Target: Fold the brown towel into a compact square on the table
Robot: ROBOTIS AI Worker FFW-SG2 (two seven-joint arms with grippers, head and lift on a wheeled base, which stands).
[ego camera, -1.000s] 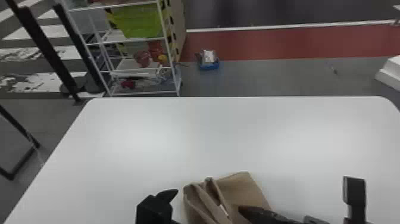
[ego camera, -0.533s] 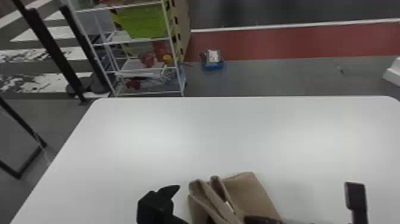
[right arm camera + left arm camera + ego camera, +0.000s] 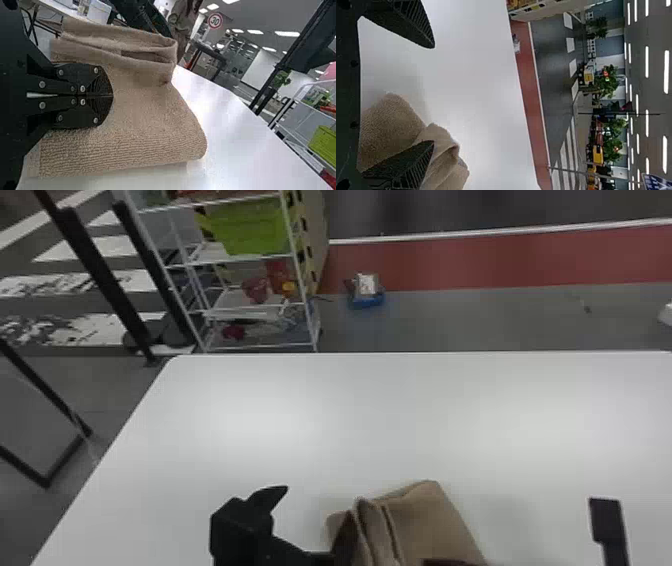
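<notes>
The brown towel (image 3: 425, 520) lies partly folded near the table's front edge, a raised doubled ridge along its left part. Beside its left side is my left gripper (image 3: 318, 505), its lower finger reaching over the towel. In the left wrist view the left gripper (image 3: 434, 95) stands open, one finger overlapping the towel (image 3: 391, 126) and the other above bare table. My right gripper (image 3: 444, 562) is at the bottom edge, over the towel's front part. In the right wrist view the right gripper (image 3: 112, 95) is shut, tips together against the towel (image 3: 146, 130), with no cloth visibly pinched.
The white table (image 3: 380, 425) stretches away behind and to both sides of the towel. Beyond its far left edge stand a white shelf rack (image 3: 260, 345) with a green bin (image 3: 250, 227) and black posts. A black part of the right arm (image 3: 610, 525) rises at the right.
The left gripper has shifted slightly left, with its lower finger now showing over the towel. My right gripper has drawn back toward the bottom edge. The head view has turned slightly.
</notes>
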